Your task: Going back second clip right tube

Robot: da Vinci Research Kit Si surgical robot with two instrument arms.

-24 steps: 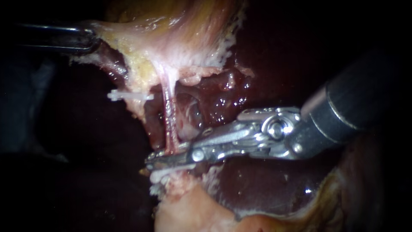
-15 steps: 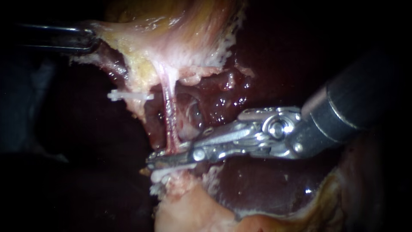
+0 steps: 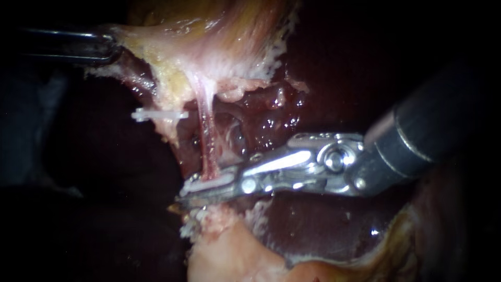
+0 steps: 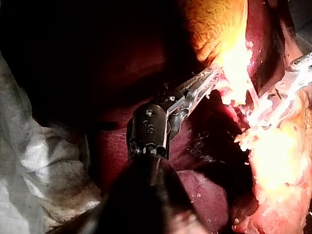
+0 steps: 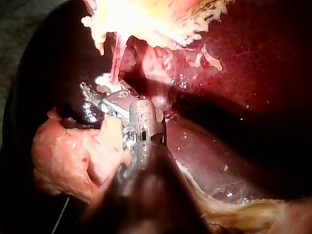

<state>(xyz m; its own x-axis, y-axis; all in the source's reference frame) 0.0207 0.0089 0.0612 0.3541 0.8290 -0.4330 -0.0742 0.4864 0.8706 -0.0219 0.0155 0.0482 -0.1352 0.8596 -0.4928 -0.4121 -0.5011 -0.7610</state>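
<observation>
Dark liver behind; left instrument grips gallbladder, right instrument's jaws closed around clip on tube.

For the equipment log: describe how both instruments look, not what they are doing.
Right instrument: a thick dark shaft with a pale ring near its end, a shiny silver wrist with round pivot pins, tapering to slim metal jaws. Left instrument: a black shaft and wrist block with round pins, ending in narrow silvery jaws.
</observation>
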